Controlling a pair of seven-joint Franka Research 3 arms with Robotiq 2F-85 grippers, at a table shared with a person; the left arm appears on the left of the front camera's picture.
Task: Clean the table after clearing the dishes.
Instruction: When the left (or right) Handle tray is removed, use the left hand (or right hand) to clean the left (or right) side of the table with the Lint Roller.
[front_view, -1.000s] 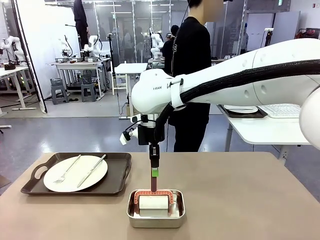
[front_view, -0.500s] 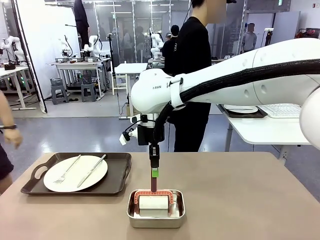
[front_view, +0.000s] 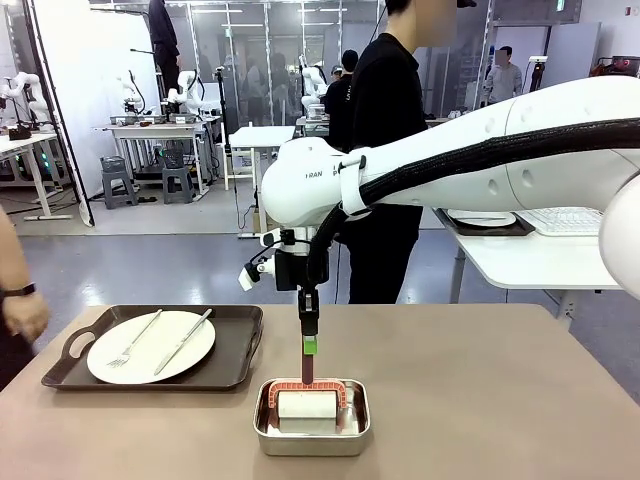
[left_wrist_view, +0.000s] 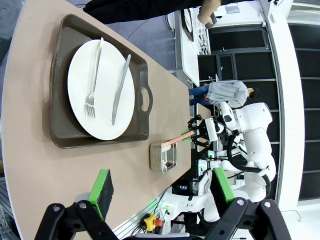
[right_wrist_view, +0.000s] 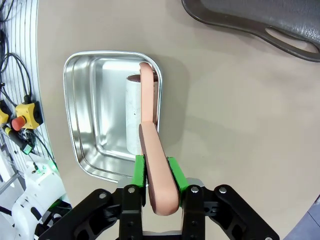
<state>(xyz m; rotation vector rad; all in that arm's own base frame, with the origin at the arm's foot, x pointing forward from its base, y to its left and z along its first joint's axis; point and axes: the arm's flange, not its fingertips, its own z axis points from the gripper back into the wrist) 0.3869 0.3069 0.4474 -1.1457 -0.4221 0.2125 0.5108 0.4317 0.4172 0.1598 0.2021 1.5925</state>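
On table (front_view: 480, 400), dishes (front_view: 150, 350) left of right pincer (front_view: 309, 350)

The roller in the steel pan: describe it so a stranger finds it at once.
On the brownish-taupe table sits a small rectangular steel pan, right of the dark tray with the white plate. Inside it lies the white cylindrical roller with a salmon-pink handle, which the right gripper clamps from above; nothing else there is pink.

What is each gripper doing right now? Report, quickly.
Left gripper: open, holding nothing.
Right gripper: closed on the pink handle of the white roller in the steel pan.
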